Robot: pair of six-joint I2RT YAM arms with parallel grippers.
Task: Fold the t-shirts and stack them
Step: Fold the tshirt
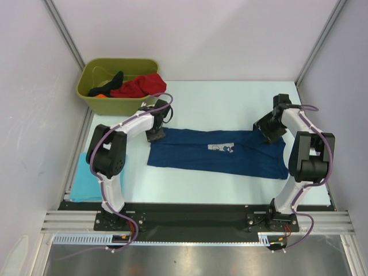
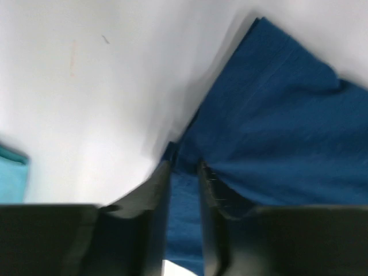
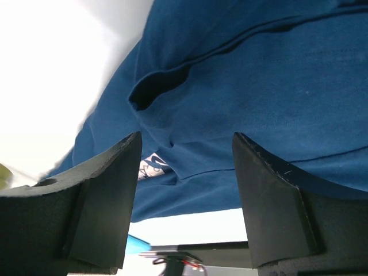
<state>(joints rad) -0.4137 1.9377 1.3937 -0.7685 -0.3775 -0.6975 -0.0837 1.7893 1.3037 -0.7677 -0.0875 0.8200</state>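
Observation:
A navy blue t-shirt (image 1: pixel 218 154) lies in a long folded band across the middle of the table, its grey-white print (image 1: pixel 221 148) facing up. At its upper left corner sits my left gripper (image 1: pixel 156 135). In the left wrist view that gripper (image 2: pixel 184 167) has its jaws only a narrow gap apart, with the shirt's (image 2: pixel 276 115) corner in the gap. My right gripper (image 1: pixel 269 133) is over the upper right corner. It (image 3: pixel 187 138) stands wide open just above the cloth (image 3: pixel 259 69), holding nothing. A folded turquoise t-shirt (image 1: pixel 86 184) lies at the table's left edge.
An olive-green bin (image 1: pixel 92 95) stands at the back left, holding a red t-shirt (image 1: pixel 138 87) and a black one (image 1: pixel 114 80). Grey walls close in both sides. The arm bases sit on a black rail (image 1: pixel 190 215) along the near edge.

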